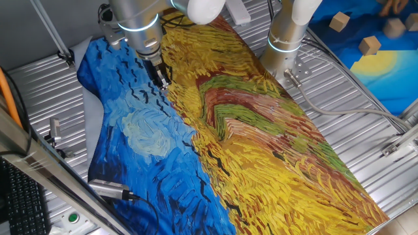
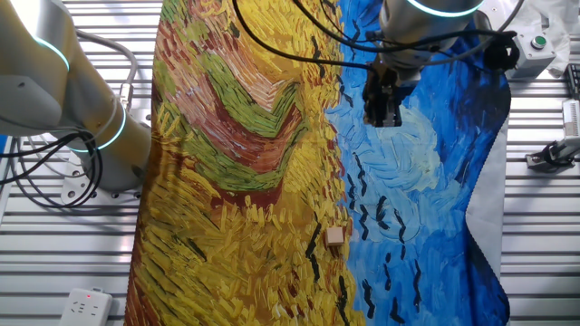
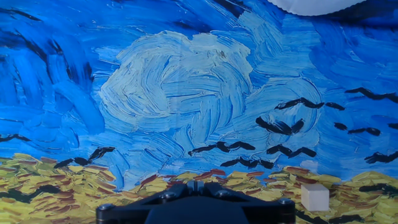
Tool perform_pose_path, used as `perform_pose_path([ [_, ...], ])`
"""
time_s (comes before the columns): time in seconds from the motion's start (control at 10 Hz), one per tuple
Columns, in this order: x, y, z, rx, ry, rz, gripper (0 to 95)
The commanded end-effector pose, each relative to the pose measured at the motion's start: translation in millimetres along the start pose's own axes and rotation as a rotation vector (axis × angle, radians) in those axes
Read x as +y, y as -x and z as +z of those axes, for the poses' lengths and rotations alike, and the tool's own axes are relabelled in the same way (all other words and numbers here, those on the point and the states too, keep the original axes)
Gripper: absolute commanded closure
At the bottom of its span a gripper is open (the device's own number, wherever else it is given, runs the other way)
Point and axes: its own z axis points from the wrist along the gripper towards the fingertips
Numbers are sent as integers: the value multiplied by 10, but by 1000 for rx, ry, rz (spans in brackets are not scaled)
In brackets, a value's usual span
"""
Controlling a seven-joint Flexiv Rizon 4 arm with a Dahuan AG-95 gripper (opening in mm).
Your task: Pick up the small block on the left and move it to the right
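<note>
The small block (image 2: 336, 236) is a tiny pale-tan cube. It lies on the painted cloth (image 2: 254, 181) where the yellow field meets the blue sky. The hand view shows the small block (image 3: 314, 197) at the lower right, to the right of my fingers. My gripper (image 2: 382, 110) hangs over the blue swirl area, well away from the block. The fingers meet at the bottom edge, so the gripper (image 3: 196, 185) is shut with nothing in it. In one fixed view the gripper (image 1: 160, 73) points down near where the cloth's blue meets its yellow, and the block does not show there.
A second arm's base (image 1: 286, 40) stands beside the cloth. Larger tan blocks (image 1: 369, 45) lie on another blue cloth at the back right. A green-button box (image 2: 536, 43) and a clamp (image 2: 553, 154) sit on the slatted metal table (image 2: 544, 226).
</note>
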Motion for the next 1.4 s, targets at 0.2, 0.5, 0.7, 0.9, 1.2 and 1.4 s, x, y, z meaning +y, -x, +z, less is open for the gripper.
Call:
perform_pose_path([
  [0.2,-4,4,8,-42,-3,14,950],
  [0.5,-9,3,31,-136,-8,-11,950],
  [0.7,-9,2,32,-72,0,-3,950],
  [0.9,-9,3,36,-19,4,22,950],
  [1.2,-9,3,36,-37,4,48,950],
  [1.4,-9,3,36,-19,6,65,950],
])
